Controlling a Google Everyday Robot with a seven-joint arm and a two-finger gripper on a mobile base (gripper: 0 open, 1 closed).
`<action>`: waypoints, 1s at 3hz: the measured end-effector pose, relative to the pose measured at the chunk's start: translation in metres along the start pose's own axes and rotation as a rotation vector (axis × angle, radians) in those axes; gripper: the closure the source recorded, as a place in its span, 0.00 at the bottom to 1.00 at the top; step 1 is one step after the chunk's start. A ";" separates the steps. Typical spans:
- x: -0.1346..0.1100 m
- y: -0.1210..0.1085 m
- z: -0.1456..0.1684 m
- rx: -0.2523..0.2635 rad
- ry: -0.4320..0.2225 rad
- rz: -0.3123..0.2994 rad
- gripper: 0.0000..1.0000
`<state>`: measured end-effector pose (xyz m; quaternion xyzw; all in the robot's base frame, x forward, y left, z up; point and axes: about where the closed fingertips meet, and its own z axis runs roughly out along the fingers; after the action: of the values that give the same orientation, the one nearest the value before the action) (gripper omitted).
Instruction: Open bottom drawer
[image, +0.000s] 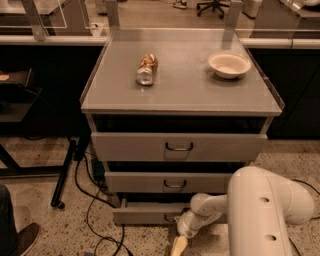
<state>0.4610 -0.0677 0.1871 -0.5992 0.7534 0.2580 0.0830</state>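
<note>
The bottom drawer (142, 216) is the slim grey front at the foot of the grey metal cabinet (180, 95). It stands pulled out a little, past the two drawers above. Its small dark wire handle (170, 218) shows just left of my wrist. My gripper (179, 244) hangs at the end of the white arm (260, 210), low in front of the drawer and just below and right of the handle, near the floor. The inside of the drawer is hidden.
The medium drawer (150, 182) and the tall top drawer (145, 146) sit above. A crushed can (146, 69) and a white bowl (229, 64) lie on the cabinet top. Black cables (92, 220) and a stand leg (65, 172) lie at the left; a shoe (20, 240) shows at the bottom left.
</note>
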 end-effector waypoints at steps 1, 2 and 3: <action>0.024 0.039 -0.026 -0.047 0.013 0.018 0.00; 0.038 0.066 -0.041 -0.107 -0.017 0.040 0.00; 0.022 0.055 -0.036 -0.073 -0.008 -0.005 0.00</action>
<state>0.4098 -0.0961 0.2237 -0.6026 0.7416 0.2876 0.0648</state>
